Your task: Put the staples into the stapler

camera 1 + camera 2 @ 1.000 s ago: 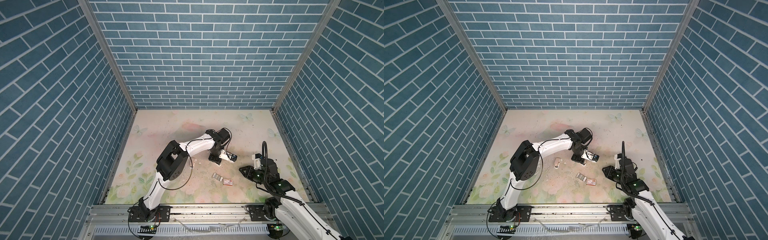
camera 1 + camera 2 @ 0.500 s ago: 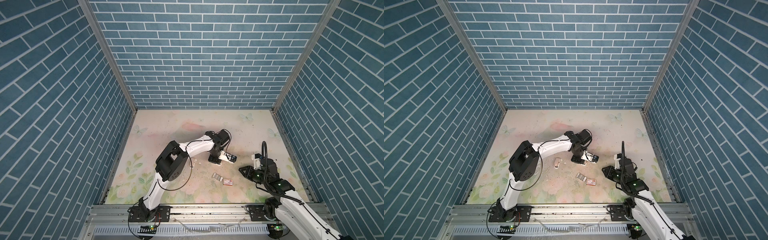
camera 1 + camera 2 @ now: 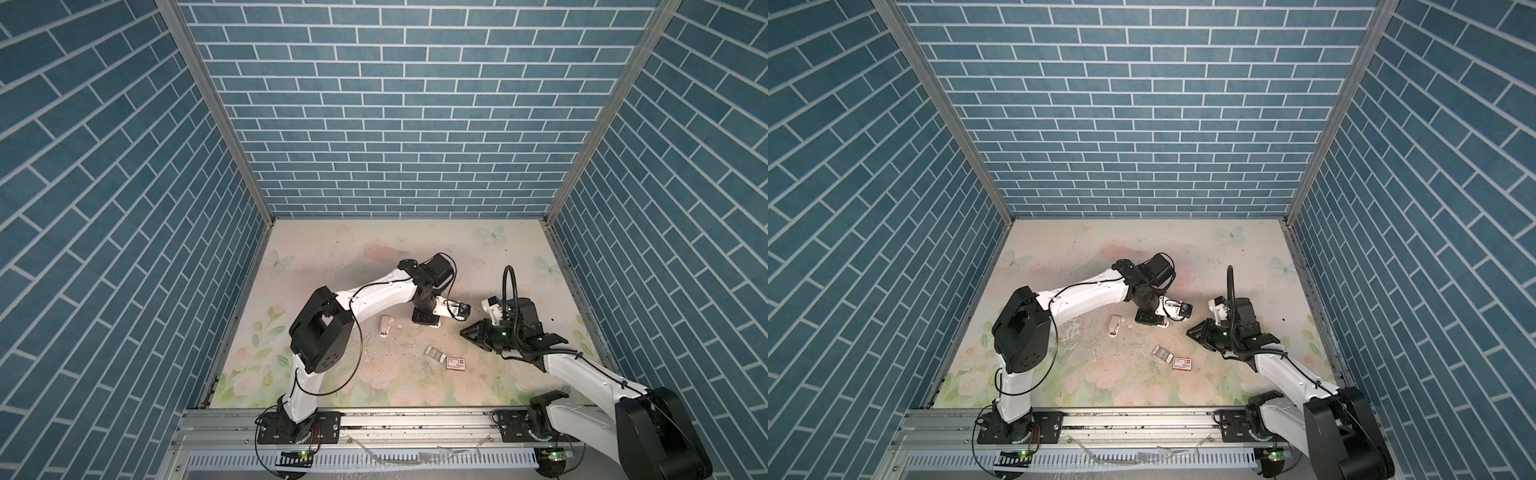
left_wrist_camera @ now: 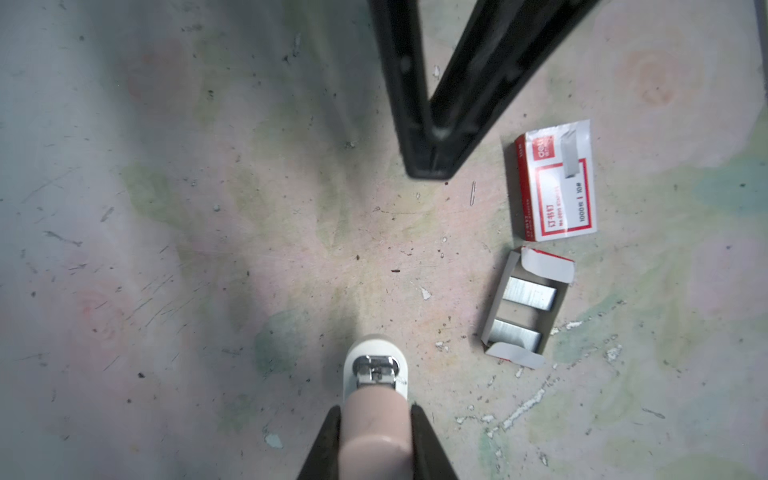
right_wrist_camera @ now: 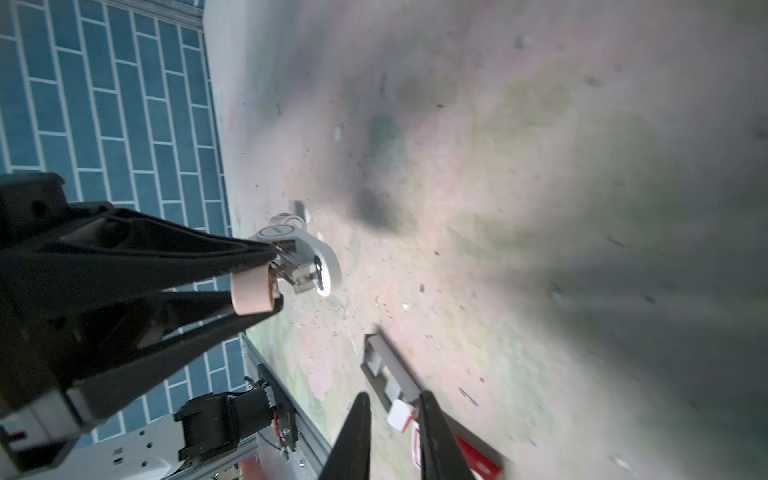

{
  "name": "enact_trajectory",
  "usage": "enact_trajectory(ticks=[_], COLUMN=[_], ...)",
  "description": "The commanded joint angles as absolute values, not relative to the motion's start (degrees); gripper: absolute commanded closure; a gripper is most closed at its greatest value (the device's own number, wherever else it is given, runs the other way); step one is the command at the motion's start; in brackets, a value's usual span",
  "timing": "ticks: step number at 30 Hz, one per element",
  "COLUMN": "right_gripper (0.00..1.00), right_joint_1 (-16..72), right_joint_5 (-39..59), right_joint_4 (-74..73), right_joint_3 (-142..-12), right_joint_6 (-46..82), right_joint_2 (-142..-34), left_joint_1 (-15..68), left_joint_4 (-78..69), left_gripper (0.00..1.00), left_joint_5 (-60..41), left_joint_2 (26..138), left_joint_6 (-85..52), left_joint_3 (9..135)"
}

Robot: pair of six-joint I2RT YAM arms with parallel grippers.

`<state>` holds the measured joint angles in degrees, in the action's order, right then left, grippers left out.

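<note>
Left claw [image 4: 375,411] is clamped on the stapler [image 4: 376,370]. Its fingers [image 4: 328,446] pinch the pink top from both sides, and the white base and metal plate stick out past the tips. The right wrist view shows the same grip side-on: left claw [image 5: 272,276] on the pink part, stapler [image 5: 326,266] with metal channel and white base out in front. Can't tell whether it touches the bench [image 4: 187,232]. In both top views the left claw [image 3: 424,320] points down near the middle of the bench, with the stapler mostly hidden under it. Staples [image 4: 530,294]: two silver strips lying in the open grey tray [image 4: 521,314], none in either claw. The tray sits just beside the red-and-white box [image 4: 557,187], end to end. In both top views the tray [image 3: 434,355] and box [image 3: 1182,363] lie toward the front, right of centre, apart from the stapler. Right claw [image 4: 432,164] is empty, tips a narrow gap apart. In its own wrist view the right claw [image 5: 395,395] has the tray's white flap showing through that gap. It hangs between stapler and box, near the box corner, and in a top view the right claw [image 3: 462,332] sits behind the box. It is held clear of the bench. A small pale object [image 3: 385,325] lies on the bench left of the left claw; can't identify it.
</note>
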<state>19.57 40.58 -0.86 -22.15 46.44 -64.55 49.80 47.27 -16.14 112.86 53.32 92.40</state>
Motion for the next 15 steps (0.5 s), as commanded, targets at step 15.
enact_trajectory(ticks=[15], right_gripper=[0.79], right_joint_1=[25.25], right_joint_5=[48.0], right_joint_4=[-7.65], right_joint_3=[-31.71], right_joint_6=[45.44], right_joint_2=[-77.86], left_joint_1=[49.22], left_joint_4=[45.36], left_gripper=[1.0], left_joint_5=[-20.4], left_joint_2=[105.61], left_joint_6=[44.42], left_joint_3=[86.76])
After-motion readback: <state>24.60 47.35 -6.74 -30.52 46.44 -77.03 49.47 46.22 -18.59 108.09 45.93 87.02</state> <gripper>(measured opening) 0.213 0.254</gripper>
